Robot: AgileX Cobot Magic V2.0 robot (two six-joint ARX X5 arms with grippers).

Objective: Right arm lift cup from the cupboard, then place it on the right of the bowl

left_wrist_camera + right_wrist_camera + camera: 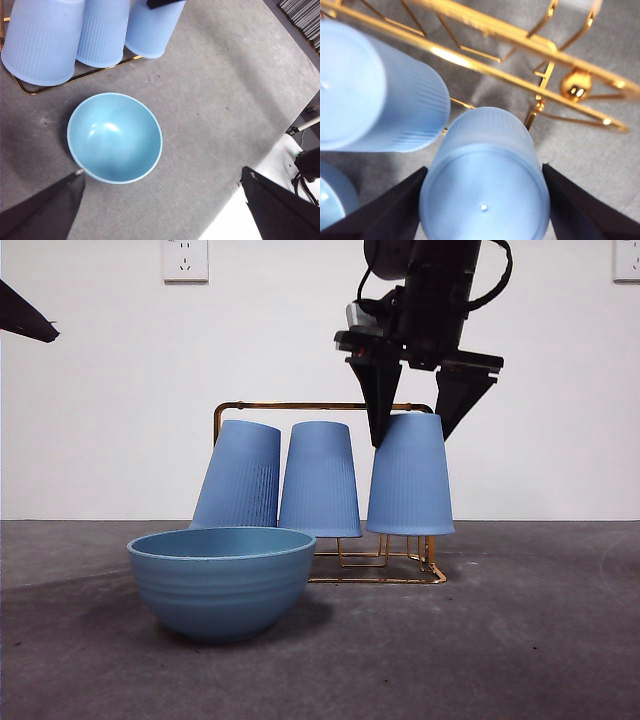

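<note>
Three blue ribbed cups stand upside down on the gold wire cupboard. My right gripper comes down from above over the rightmost cup, one jaw on each side of its upper end. In the right wrist view both jaws press the sides of this cup, which stands upside down with its rim level with the others. The blue-teal bowl sits on the table in front of the cupboard's left part. My left gripper hangs open and empty high up to the left of the bowl.
The other two cups lean on their pegs left of the gripped one. The cupboard's gold rail runs close behind the cup. Grey table surface lies to the bowl's right. The left arm shows as a black tip.
</note>
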